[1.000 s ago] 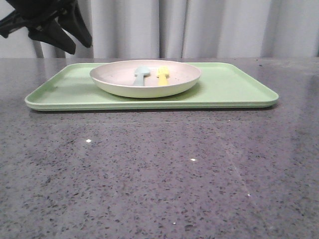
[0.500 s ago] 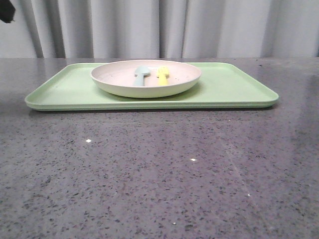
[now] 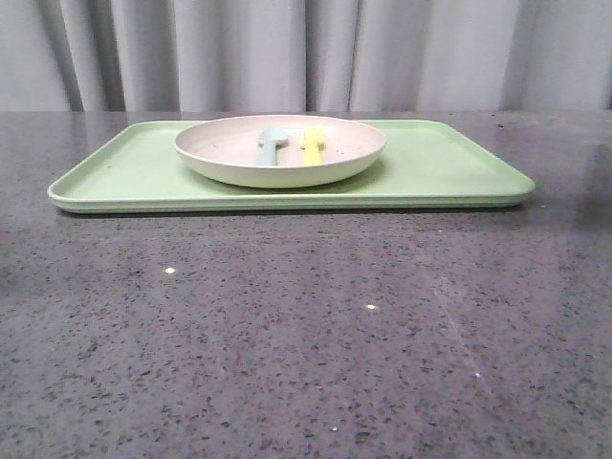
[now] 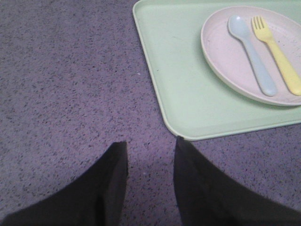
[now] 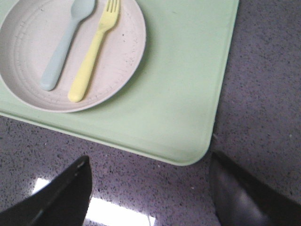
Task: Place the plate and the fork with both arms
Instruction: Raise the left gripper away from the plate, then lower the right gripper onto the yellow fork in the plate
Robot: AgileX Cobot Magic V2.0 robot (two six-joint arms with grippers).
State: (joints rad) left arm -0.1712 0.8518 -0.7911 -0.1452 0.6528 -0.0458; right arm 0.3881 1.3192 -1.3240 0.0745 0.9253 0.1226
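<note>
1. Plate [image 3: 280, 151] sits on green tray [image 3: 449, 172], fork [image 5: 93, 52] lying in it beside a blue spoon [image 5: 65, 45].
2. Left gripper [image 4: 149, 153] and right gripper [image 5: 149, 172] both spread, holding nothing, over my table [image 3: 306, 325].
3. Risk, I judge: the flat fork skids under closing fingers, or I catch the spoon instead.

A light-green rectangular tray [image 3: 449, 167] lies flat on the speckled grey tabletop [image 3: 306, 335]. A pale-blue spoon [image 4: 251, 54] rests above it. Grey curtains [image 3: 306, 53] hang behind.
</note>
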